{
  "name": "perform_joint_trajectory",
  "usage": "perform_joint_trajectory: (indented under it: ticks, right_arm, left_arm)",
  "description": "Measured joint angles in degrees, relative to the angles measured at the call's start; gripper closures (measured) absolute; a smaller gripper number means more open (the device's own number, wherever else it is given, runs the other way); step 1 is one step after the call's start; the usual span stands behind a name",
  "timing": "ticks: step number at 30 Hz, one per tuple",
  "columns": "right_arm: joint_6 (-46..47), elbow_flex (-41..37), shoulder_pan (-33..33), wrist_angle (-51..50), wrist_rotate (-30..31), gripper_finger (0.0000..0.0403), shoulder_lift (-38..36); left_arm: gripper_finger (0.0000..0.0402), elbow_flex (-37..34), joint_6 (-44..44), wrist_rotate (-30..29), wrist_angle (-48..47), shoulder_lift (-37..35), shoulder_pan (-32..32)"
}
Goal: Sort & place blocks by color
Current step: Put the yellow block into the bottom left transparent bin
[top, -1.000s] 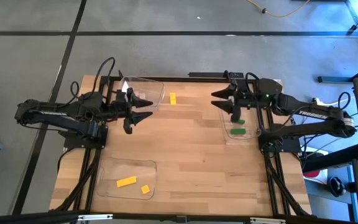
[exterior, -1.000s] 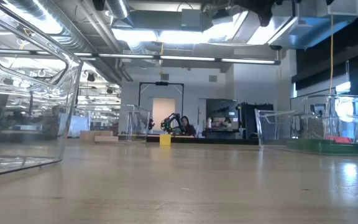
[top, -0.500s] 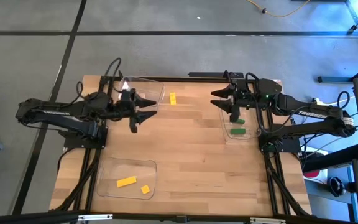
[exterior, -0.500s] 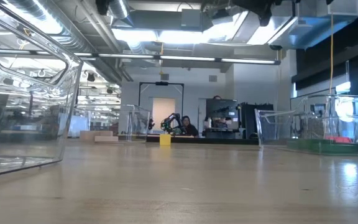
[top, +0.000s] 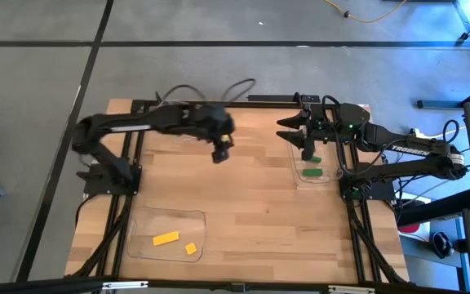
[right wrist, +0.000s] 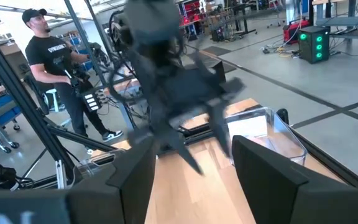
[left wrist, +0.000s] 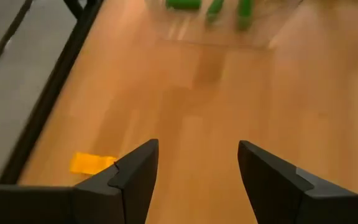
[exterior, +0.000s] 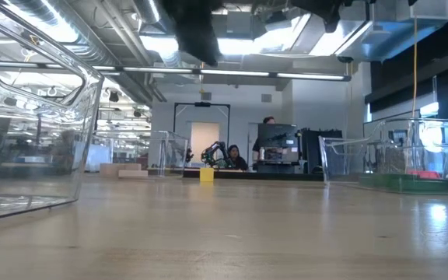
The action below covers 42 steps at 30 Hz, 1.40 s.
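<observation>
My left gripper (left wrist: 197,149) is open and hangs above the far middle of the table (top: 219,153), touching nothing. A lone yellow block (left wrist: 92,163) lies flat on the wood just beside its fingers; it also shows in the low view (exterior: 206,174), while my left arm hides it in the high view. My right gripper (top: 294,132) is open and waits over the right tray (top: 299,181), which holds green blocks (top: 312,171). Those green blocks (left wrist: 215,6) also show in the left wrist view. Two yellow blocks (top: 166,238) lie in the near-left tray.
A clear tray (top: 141,245) sits near the table's near-left corner, and another stands at the far left, partly under my left arm. Bare wood (top: 259,212) fills the middle. A person (right wrist: 48,62) stands in the room beyond the table.
My left arm has swung fast from the far-left tray toward the table's right along the far side and now hangs by the lone yellow block, fingers still open. My right arm has kept still. No block has moved.
</observation>
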Motion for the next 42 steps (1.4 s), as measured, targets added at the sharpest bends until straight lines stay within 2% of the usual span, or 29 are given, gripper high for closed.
perform_joint_trajectory:
  ticks: [5,10,14,20,22,31,42]
  right_arm:
    - [1.5,0.0,0.0,0.0,0.0,0.0189,0.0]
    - [2.8,0.0,0.0,-0.1,0.8,0.0189,0.0]
    - [3.0,0.0,0.0,-0.1,0.9,0.0189,0.0]
    - [4.4,0.0,0.0,-0.2,1.0,0.0189,0.0]
    - [4.4,0.0,0.0,-0.2,1.0,0.0189,0.0]
    - [4.5,0.0,0.0,-0.2,4.1,0.0189,0.0]
    - [4.5,0.0,0.0,-0.2,4.0,0.0189,0.0]
  left_arm:
    - [0.0188,8.7,9.8,-4.3,-3.9,11.8,2.1]
    - [0.0188,14.6,15.3,-4.5,-8.3,21.3,5.2]
    - [0.0188,16.8,17.0,-4.9,-12.4,27.4,8.4]
    - [0.0189,17.1,19.6,-8.0,-12.7,33.3,12.0]
    - [0.0188,17.1,19.6,-8.3,-12.9,34.6,12.9]
    - [0.0189,17.1,19.5,-2.2,-13.2,36.5,14.5]
    - [0.019,13.4,21.7,-2.4,-9.1,36.5,15.5]
